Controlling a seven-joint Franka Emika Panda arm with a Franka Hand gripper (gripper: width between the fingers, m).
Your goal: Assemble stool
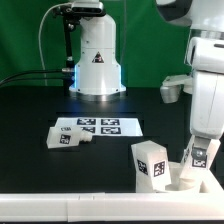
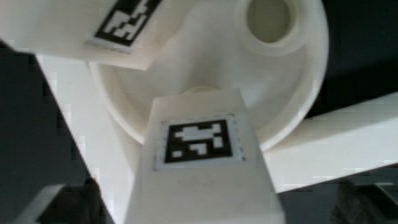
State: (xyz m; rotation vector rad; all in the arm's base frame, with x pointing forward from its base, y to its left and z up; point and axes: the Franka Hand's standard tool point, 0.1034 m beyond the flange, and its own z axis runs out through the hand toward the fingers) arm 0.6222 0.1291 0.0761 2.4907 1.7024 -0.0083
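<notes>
Exterior view, toward its right: tool clamped on the gripped leg, upright over the seat, with a second leg beside. Third leg just beside the marker board on the bench. Wrist view: gripped leg against the seat, near a socket.

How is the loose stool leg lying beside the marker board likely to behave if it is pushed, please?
The loose leg looks like rigid, chunky plastic, so probably stiff and light. Lying flat-sided on the table, it should slide rather than roll.
</notes>
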